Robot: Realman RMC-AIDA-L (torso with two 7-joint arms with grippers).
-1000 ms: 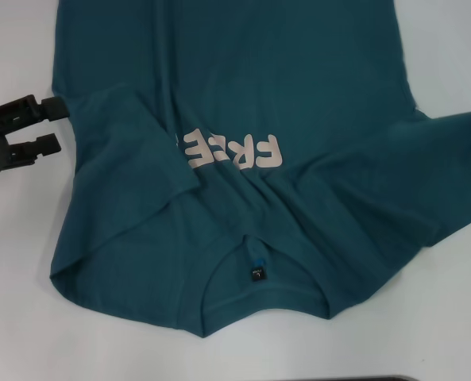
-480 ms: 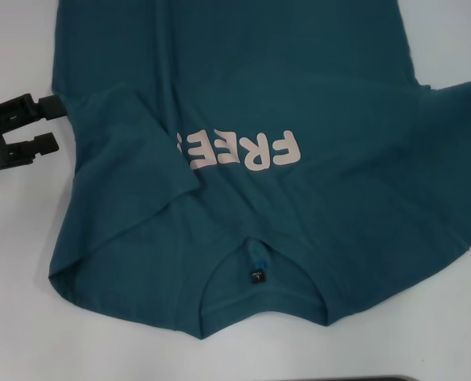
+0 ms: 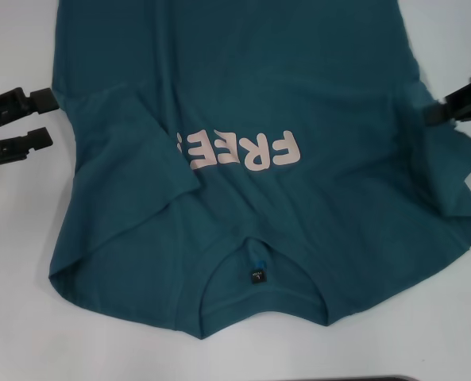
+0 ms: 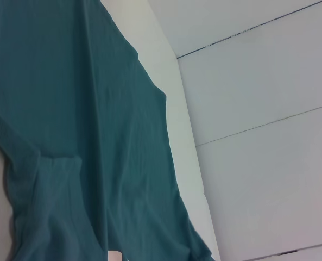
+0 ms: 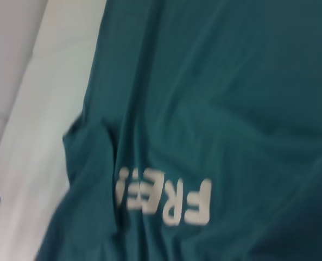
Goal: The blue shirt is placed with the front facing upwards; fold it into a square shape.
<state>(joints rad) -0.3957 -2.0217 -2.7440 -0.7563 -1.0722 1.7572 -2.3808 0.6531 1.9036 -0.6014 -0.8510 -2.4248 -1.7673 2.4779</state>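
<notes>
On the white table (image 3: 28,317), spread flat with the "FREE" print (image 3: 239,151) facing up: the blue shirt (image 3: 283,79). Left sleeve already folded inward over the chest, probably to square that edge. Just beside that folded side, the left gripper (image 3: 38,119), fingers apart, holding nothing. At the opposite shirt edge, the right gripper (image 3: 464,101), over the cloth; shut, pinching the shirt's edge.
</notes>
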